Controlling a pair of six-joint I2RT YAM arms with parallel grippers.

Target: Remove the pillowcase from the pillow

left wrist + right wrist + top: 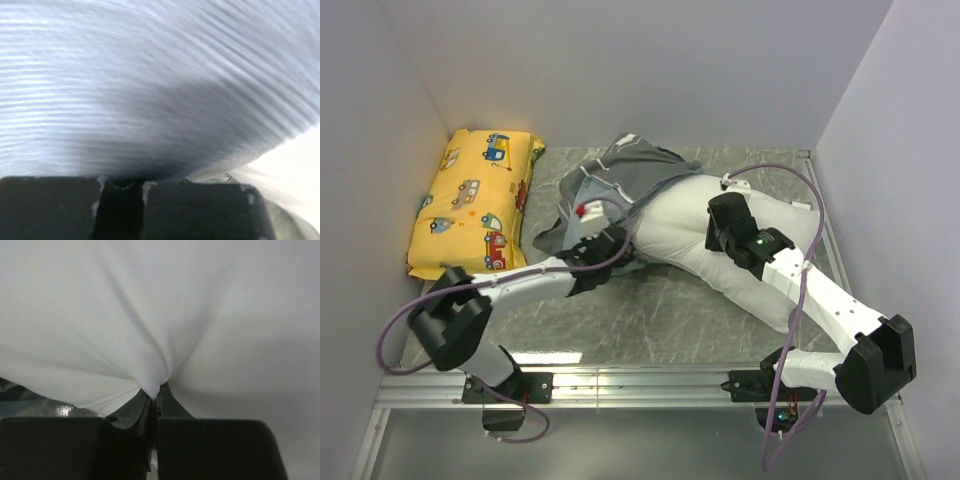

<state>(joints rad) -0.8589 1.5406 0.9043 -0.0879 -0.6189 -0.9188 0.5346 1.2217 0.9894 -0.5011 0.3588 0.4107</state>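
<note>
Marble-look table. The white pillow lies mid-table with its long axis running far-left to near-right. The yellow cushion sits at far left, just beside the grey pillowcase, which is bunched over the pillow's far-left end. The right gripper is pinched tight on pillow fabric. The left gripper is nearly closed, with pillowcase drawn into the gap.

A grey-green marbled stone-pattern desk sits boxed in by three plain pale lavender-white walls: back, left and right. A silver aluminium rail frame runs along its near edge. Soft overhead light leaves a white glare patch on the desktop near the rail.
</note>
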